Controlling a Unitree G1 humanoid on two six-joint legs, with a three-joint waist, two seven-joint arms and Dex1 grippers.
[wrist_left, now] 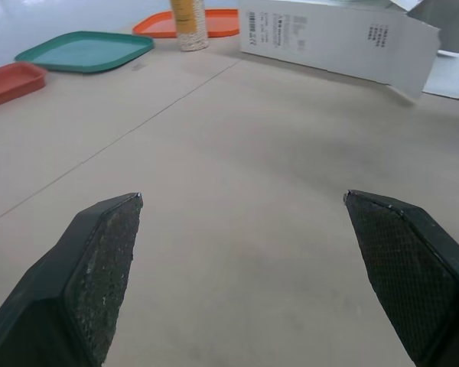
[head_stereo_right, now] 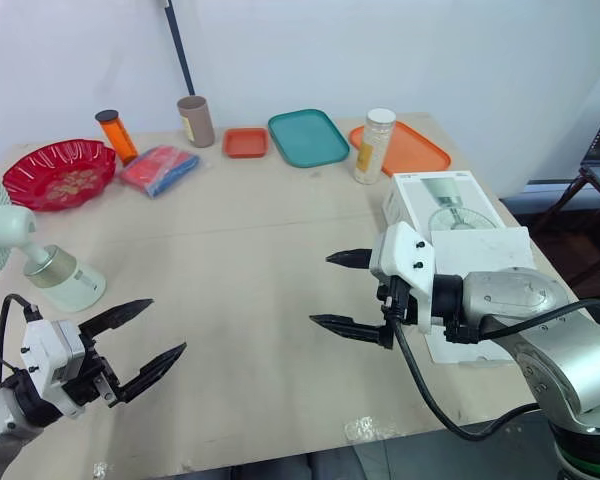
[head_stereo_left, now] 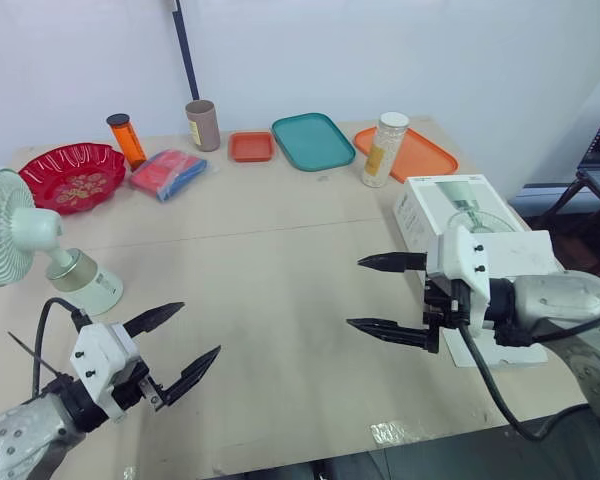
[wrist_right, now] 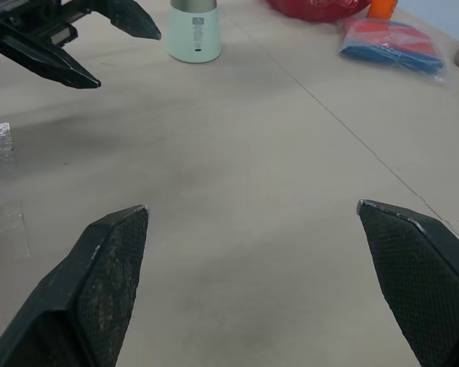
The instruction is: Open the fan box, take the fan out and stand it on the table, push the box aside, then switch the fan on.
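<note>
The pale green fan stands upright on its base at the table's left edge. The white fan box lies at the right side of the table with its flap open toward the front. My left gripper hovers open just in front of the fan's base, holding nothing. My right gripper is open over the table's middle, left of the box, with nothing between its fingers. The right wrist view shows the fan's base and the left gripper beyond my open fingers.
Along the back stand a red bowl, an orange bottle, a red and blue packet, a brown cup, a small orange tray, a teal tray, an orange tray and a clear jar.
</note>
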